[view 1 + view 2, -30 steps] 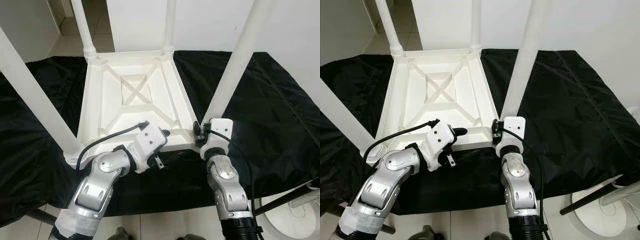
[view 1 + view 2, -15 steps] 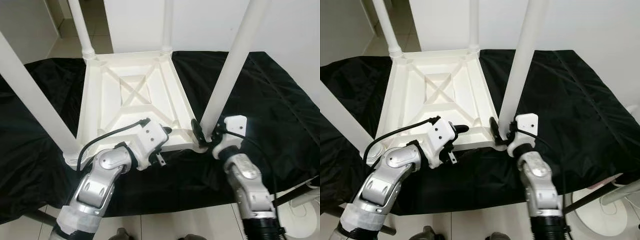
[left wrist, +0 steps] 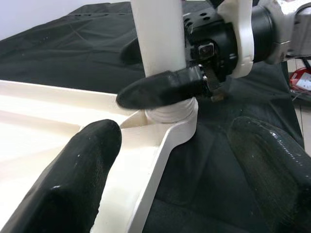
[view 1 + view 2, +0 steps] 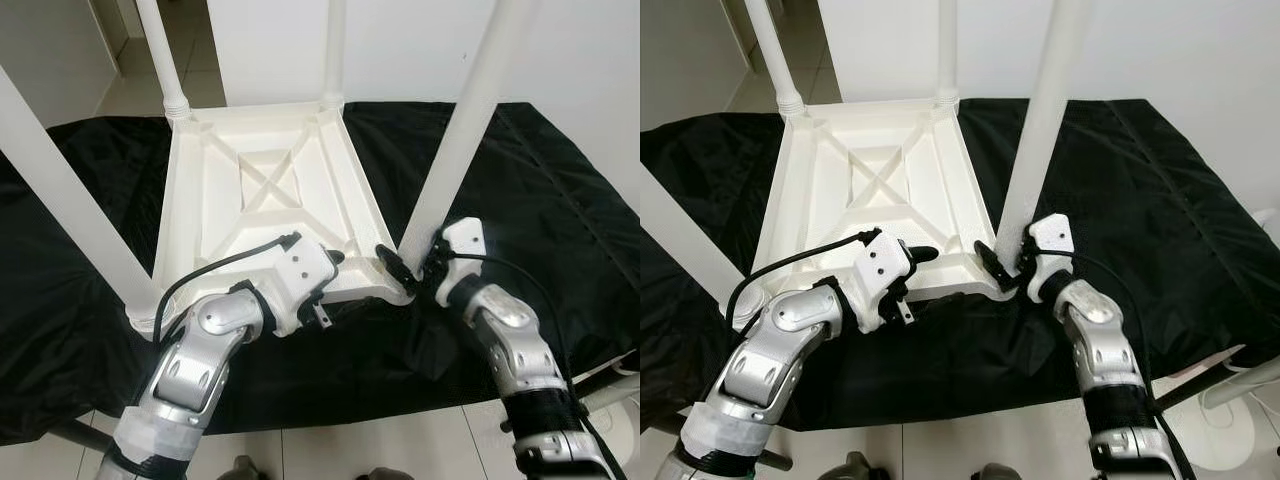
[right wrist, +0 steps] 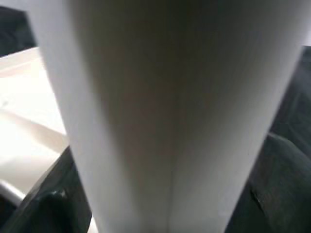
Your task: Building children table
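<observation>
A white children's table [image 4: 262,172] lies upside down on a black cloth [image 4: 560,200], its legs pointing up. My right gripper [image 4: 410,264] is shut on the near-right leg [image 4: 455,140] just above its socket; one black finger [image 3: 160,90] crosses the front of the leg, and the leg [image 5: 170,111] looms close in the right wrist view. My left gripper [image 4: 334,274] is open at the table's near edge. One of its fingers [image 3: 82,160] rests over the underside and the other [image 3: 267,160] over the cloth, with the rim between them.
The three other legs stand at the near left [image 4: 60,190], far left [image 4: 160,50] and far right [image 4: 335,50]. The cloth's near edge drops to a tiled floor [image 4: 330,450]. A dark rod [image 4: 1180,392] and a white round object [image 4: 1230,420] sit at the lower right.
My right forearm has swung out to the right while its wrist turned around the base of the near-right leg. The left gripper and the table have stayed put.
</observation>
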Robot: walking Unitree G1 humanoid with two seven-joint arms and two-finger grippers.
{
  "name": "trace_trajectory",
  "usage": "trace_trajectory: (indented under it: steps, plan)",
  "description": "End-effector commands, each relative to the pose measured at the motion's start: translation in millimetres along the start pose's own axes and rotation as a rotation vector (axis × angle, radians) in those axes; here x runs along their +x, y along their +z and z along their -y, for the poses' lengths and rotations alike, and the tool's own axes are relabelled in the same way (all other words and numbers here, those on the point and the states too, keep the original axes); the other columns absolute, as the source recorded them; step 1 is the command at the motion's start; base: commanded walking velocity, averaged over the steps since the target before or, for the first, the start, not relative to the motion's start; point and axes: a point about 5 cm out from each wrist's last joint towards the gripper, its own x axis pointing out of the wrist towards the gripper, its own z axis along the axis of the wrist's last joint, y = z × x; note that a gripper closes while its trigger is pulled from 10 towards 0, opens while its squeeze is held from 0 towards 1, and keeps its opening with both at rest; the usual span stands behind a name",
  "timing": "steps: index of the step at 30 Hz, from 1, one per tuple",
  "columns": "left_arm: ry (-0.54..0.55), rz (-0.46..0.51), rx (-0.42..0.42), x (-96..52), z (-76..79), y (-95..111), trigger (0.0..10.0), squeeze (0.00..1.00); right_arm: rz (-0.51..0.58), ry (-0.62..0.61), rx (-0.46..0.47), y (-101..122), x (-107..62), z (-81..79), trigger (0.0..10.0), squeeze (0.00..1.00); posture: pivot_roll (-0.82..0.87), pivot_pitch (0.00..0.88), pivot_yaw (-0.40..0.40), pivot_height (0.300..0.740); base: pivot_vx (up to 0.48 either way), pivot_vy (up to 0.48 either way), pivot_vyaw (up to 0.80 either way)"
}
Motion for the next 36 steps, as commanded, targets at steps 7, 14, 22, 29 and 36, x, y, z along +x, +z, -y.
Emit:
trace_trajectory:
  steps: [7, 14, 22, 29, 36]
  plan:
    - [0.061, -0.004, 0.000, 2.4, -4.5, 1, 10.0, 0.00, -0.025, 0.102, -0.016, -4, 7.3, -0.9, 0.0, 0.00, -0.10, 0.004, 0.046, 0.740, 0.000, 0.000, 0.00]
    - [0.053, -0.010, 0.002, 2.6, -1.5, -1, 10.0, 0.00, -0.039, 0.113, 0.035, -15, -2.6, -0.9, 0.0, 0.00, -0.10, 0.008, 0.040, 0.740, 0.000, 0.000, 0.00]
    - [0.045, -0.010, -0.002, 4.0, -0.4, -2, 10.0, 0.00, -0.031, 0.008, 0.064, -11, -8.1, 4.3, 10.0, 0.00, -0.12, 0.014, 0.039, 0.740, 0.000, 0.000, 0.00]
    - [0.043, -0.005, -0.004, 5.4, 0.1, -1, 10.0, 0.00, -0.031, -0.140, 0.048, -7, -7.2, 4.6, 10.0, 0.00, -0.12, 0.013, 0.033, 0.740, 0.000, 0.000, 0.00]
    - [0.039, -0.001, -0.007, 6.4, 1.1, -2, 10.0, 0.00, -0.041, -0.423, 0.102, -7, 0.2, -26.2, 10.0, 0.00, -0.13, 0.010, 0.031, 0.740, 0.000, 0.000, 0.00]
